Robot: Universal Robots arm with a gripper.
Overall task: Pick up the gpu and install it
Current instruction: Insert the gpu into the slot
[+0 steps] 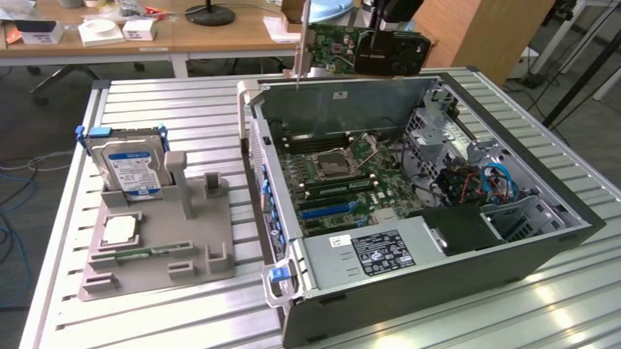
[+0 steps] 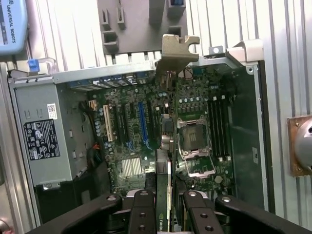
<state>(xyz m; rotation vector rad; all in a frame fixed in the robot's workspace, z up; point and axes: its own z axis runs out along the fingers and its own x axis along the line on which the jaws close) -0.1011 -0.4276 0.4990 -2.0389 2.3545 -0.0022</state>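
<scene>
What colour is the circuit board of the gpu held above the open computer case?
The gpu has a green board beside its black cooler, clearest in the exterior view.

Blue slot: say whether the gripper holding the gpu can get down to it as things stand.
Probably yes. The gripper holds the gpu above the case, whose side is open, and nothing visible stands over the blue slot.

gpu (image 1: 354, 47) held above the computer case (image 1: 437, 298)

The gripper (image 1: 390, 29) clamps the card on edge over the open case's far wall. At the exterior view's left, a hard drive (image 1: 131, 163) stands in a grey holder (image 1: 194, 247) on the slatted table (image 1: 145, 320)
</scene>
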